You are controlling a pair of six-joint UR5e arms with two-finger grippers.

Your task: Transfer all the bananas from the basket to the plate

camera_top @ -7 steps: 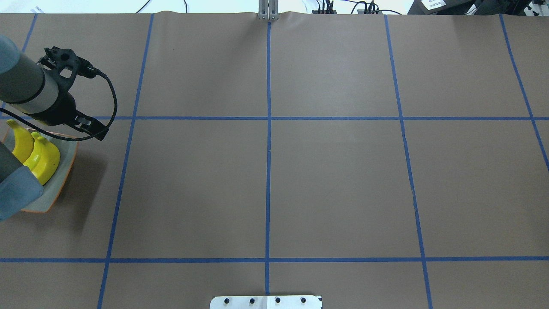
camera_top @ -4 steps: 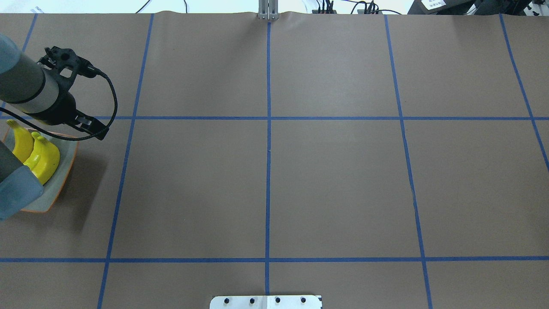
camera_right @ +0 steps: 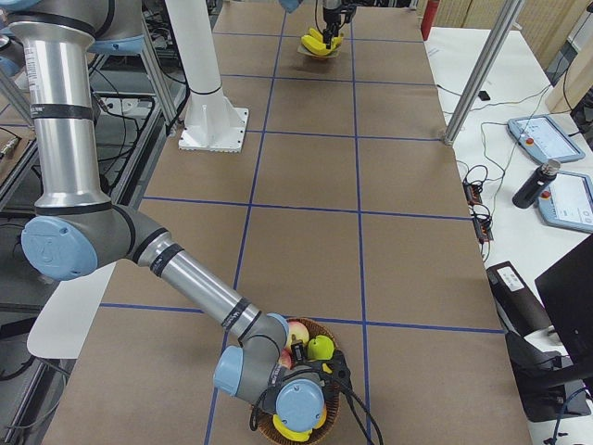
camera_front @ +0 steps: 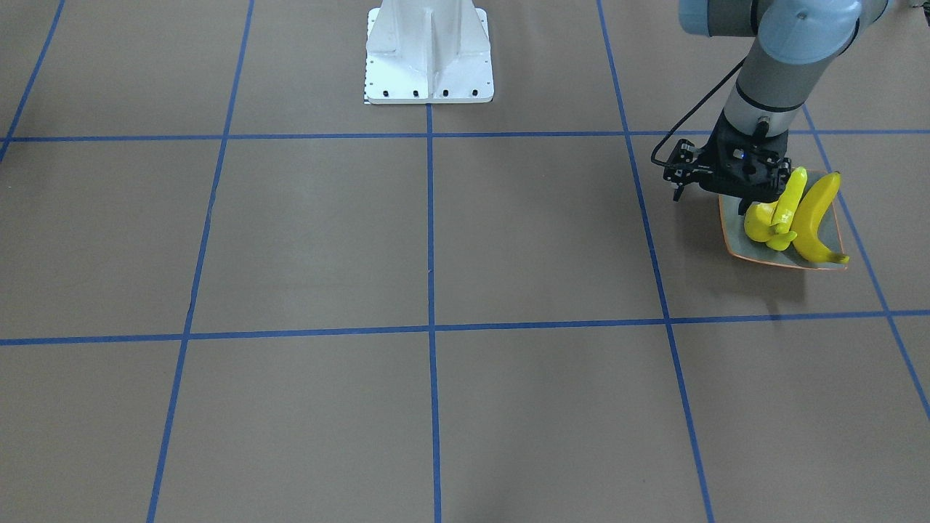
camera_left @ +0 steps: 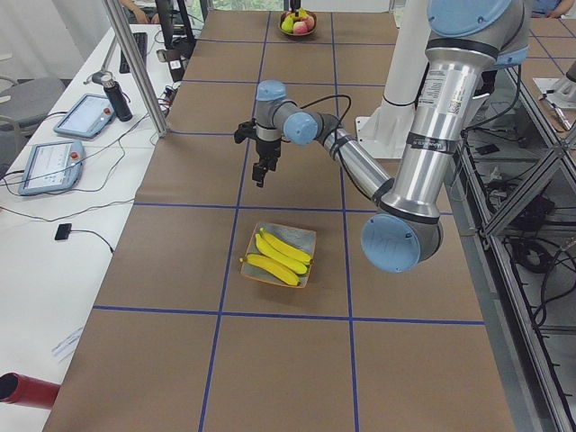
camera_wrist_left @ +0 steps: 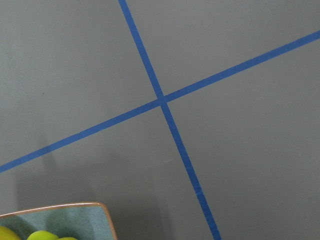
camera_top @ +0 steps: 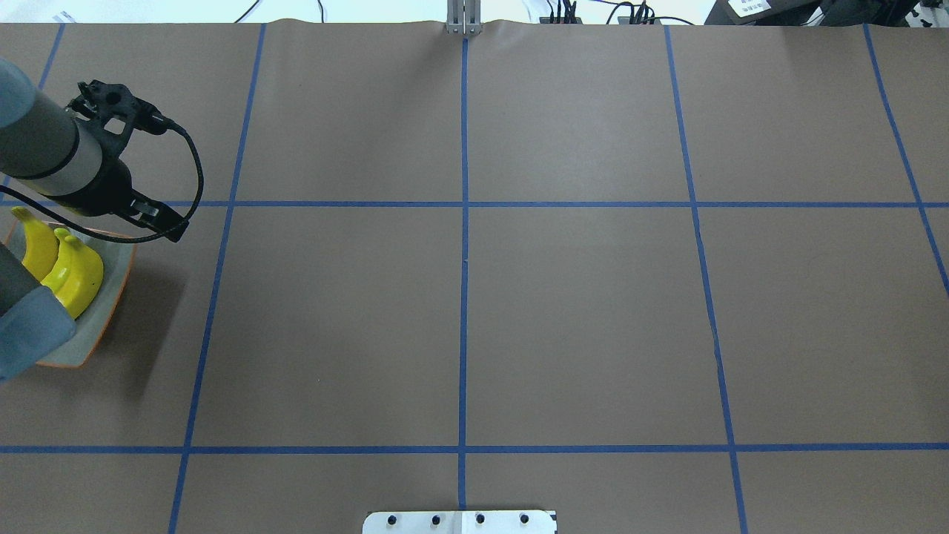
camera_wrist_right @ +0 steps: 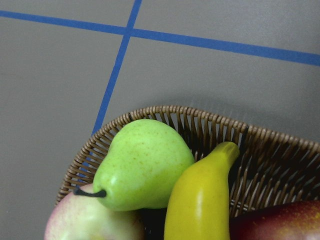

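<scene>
table (camera_top: 578, 319): brown cover, blue tape grid (camera_top: 464, 204) | side desk (camera_left: 36, 270): white, tablets (camera_left: 85, 114) | metal post (camera_left: 135, 63)

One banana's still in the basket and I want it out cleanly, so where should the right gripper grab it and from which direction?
Probably from straight above, closing across the banana just below its tip. That end rises against the basket wall, while the pear crowds one flank and a red fruit sits by the other lower down, so a sideways approach looks blocked.
</scene>
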